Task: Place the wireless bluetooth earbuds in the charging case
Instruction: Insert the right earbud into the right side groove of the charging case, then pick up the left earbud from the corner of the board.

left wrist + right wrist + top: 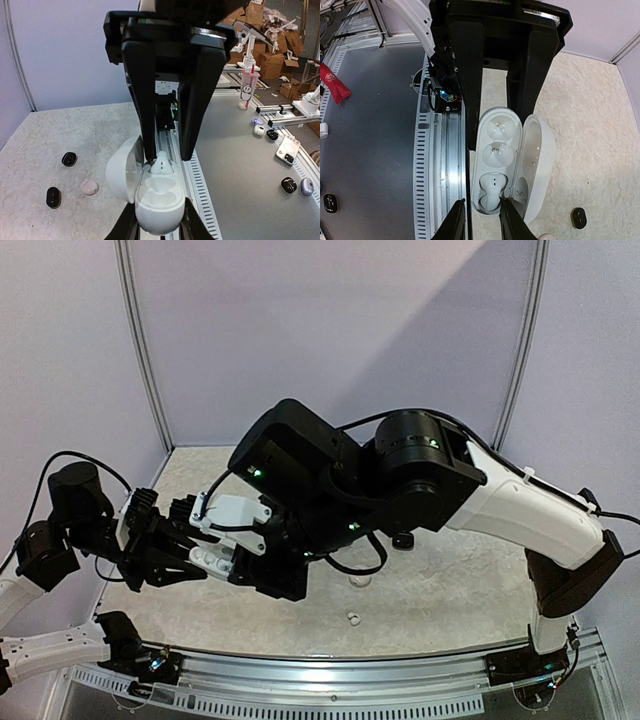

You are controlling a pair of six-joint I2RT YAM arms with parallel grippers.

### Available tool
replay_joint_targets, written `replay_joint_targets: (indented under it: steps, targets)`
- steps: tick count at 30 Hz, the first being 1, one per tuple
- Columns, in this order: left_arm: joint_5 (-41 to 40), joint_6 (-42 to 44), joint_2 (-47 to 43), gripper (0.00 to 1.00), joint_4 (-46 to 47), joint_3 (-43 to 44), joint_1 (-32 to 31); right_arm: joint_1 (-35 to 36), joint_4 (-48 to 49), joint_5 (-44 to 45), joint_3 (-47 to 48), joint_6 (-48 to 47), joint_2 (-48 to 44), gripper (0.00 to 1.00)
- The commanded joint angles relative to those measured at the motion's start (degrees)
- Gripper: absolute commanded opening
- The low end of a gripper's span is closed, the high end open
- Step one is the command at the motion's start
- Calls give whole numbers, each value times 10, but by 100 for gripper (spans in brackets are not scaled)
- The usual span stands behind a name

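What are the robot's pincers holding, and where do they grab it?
The left pincer grips the open white case by the sides of its bottom half. The right pincer stands loose around a white earbud sitting in the case.

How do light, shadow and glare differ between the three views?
Top external: a soft diagonal shadow crosses the lilac back wall. Left wrist: the open white pebble-shaped charging case is bright, nearly washed out. Right wrist: evenly lit, with small glints in the case's hollows.

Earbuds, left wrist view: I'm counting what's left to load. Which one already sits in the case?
The white earbud, seated in the open charging case. The two closed black cases and the pale one lie loose on the table.
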Motion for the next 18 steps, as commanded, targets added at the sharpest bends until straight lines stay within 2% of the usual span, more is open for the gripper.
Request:
replay_joint_targets:
  steps: [1,6,11,15,18]
  targets:
    - [11,-11,-6,0,17,-2,-7,-2,53,26,-20,2,-32,28]
    - [-8,-61,-4,0,32,-14,-6,-2,80,35,-39,16,-60,33]
    - [-14,-151,-2,0,96,-46,-3,-2,145,38,-116,34,-129,35]
    - [-21,-173,-2,0,113,-54,2,-4,194,40,-163,51,-177,37]
    - [-27,-187,-1,0,122,-58,8,-33,212,77,-219,120,-220,37]
